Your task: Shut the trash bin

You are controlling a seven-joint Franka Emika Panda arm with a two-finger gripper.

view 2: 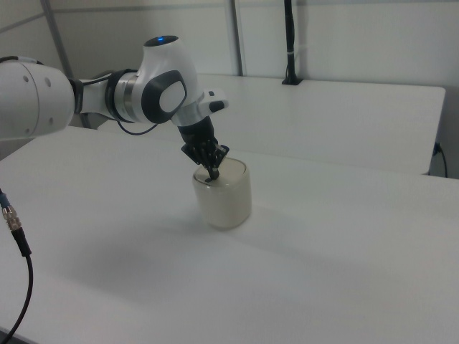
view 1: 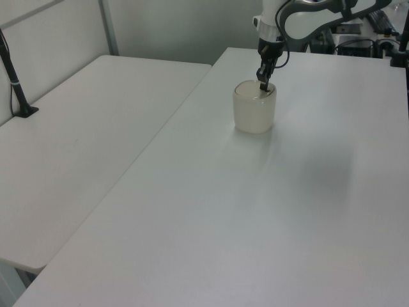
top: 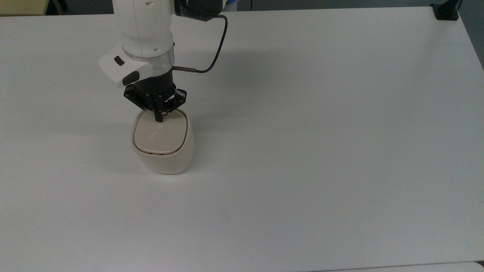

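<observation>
The cream-white trash bin stands on the white table at the top view's left. Its glossy flap lid lies flat in the rim, with a thin dark seam around it. My gripper points down from above, fingers shut together with nothing between them. The tips rest on the far edge of the lid, near the rim closest to the arm.
A dark cable loops from the wrist. A black post base sits at the table's far right corner in the top view. A second white table stands alongside, with a black pole on it.
</observation>
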